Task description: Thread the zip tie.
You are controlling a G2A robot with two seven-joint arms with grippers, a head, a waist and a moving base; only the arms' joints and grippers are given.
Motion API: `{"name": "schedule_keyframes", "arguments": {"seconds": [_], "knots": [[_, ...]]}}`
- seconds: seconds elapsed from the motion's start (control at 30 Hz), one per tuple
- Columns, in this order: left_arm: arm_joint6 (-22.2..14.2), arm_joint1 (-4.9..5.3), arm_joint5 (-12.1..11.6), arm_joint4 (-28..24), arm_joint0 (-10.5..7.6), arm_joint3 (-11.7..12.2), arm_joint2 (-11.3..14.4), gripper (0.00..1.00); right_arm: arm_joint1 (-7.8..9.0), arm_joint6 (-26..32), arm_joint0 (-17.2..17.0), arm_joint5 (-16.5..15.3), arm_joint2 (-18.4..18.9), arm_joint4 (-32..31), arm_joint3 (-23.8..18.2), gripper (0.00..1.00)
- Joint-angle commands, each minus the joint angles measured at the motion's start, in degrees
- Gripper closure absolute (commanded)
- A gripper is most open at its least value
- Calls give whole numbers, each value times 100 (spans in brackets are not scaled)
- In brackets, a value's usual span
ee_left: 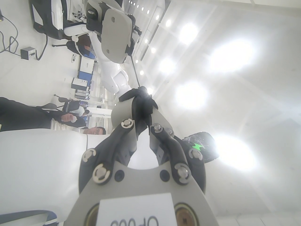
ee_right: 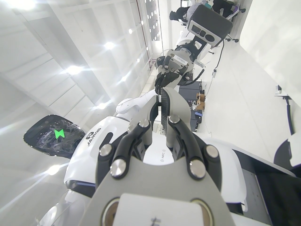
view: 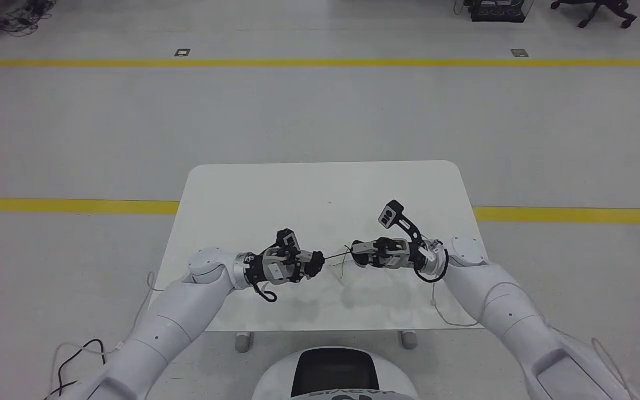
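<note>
Count: we see one table, one zip tie, two arms, two grippers and two yellow floor lines.

Table: the white table [view: 320,190] sits in the middle of the top view. Its near edge lies at the lower centre of the frame.

Left gripper: the left gripper [view: 312,262] hangs over the near part of the table, low in the frame and just left of centre. It points toward the right of the frame. In its own wrist view we see its two fingers drawn together, their black tips clamped on the zip tie.

Right gripper: the right gripper [view: 356,251] hangs just right of centre, a little higher in the frame than the left one, and points back at it. In the right wrist view its two fingers are pressed together. In the left wrist view the tie runs straight to their tips, so we read them as pinched on its other end.

Zip tie: the single zip tie [view: 334,257] is a thin dark strap held in the air above the table. It spans the short gap between the two grippers and rises slightly in the frame from left to right.

Gap: the two sets of fingertips face each other, near but apart, joined by the tie.

Floor lines: one yellow line [view: 100,63] crosses the upper part of the frame. The second [view: 80,205] crosses mid-frame and passes behind the table.
</note>
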Motion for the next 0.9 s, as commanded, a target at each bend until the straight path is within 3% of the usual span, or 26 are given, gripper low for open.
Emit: {"name": "schedule_keyframes", "arguments": {"seconds": [0.0,0.5,0.53,0.63,0.67,0.87], "knots": [[1,1,-6,-4,0,0,1,100,-1,0,1,0,0,-1,4,99],[97,14,-61,24,5,-8,4,100,-11,0,3,0,23,-59,27,100],[112,15,-67,32,6,-11,3,84,-12,0,2,0,26,-66,28,100],[198,20,-128,112,9,-30,3,6,-14,0,1,0,34,-90,29,100],[229,22,-149,134,9,-36,0,0,-14,0,0,0,37,-98,30,100],[542,41,-433,379,50,-124,-32,0,-15,0,-15,0,72,-112,31,100]]}}
